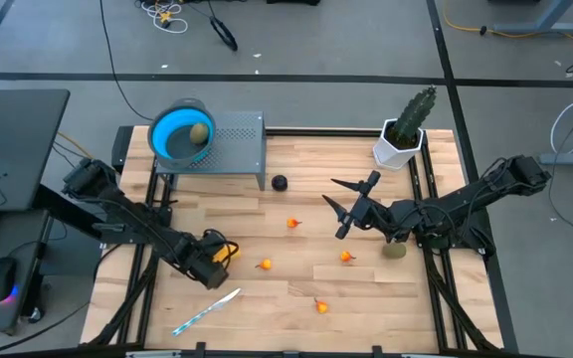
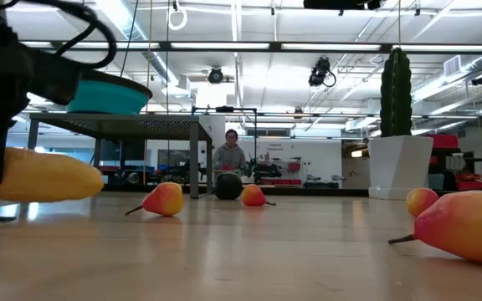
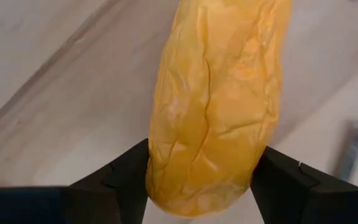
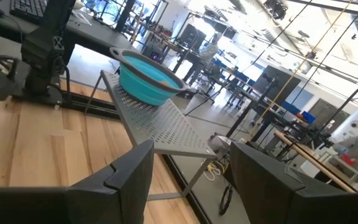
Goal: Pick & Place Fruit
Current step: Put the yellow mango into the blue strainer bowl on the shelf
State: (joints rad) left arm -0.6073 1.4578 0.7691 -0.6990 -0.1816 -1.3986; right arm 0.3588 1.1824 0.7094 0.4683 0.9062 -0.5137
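The yellow-orange oblong fruit (image 3: pixel 219 99) lies near the table's left front, with my left gripper (image 1: pixel 212 261) shut on it; the low view shows it level (image 2: pixel 40 176). One olive-brown oval (image 1: pixel 199 132) rests in the blue bowl (image 1: pixel 175 136) on a grey stand. The other oval (image 1: pixel 394 251) lies on the table under my right arm. The black ball (image 1: pixel 280 183) sits by the stand, and several orange-red pieces (image 1: pixel 293 224) are scattered mid-table. My right gripper (image 1: pixel 338 209) hangs open above the table's middle, holding nothing. My left gripper pinches the oblong fruit at one end (image 3: pixel 197 186) between its two fingers (image 3: pixel 126 174), one on each side. The fingers come steeply from above, and the fruit stretches away from them. It lies about level; I cannot tell whether it is clear of the table.
A white-and-blue knife-like stick (image 1: pixel 207 311) lies at the front left, close to my left gripper. A green cactus in a white pot (image 1: pixel 404 134) stands at the far right. The perforated grey stand (image 1: pixel 237 144) stands at the far left. A person sits in the room beyond (image 2: pixel 229 155).
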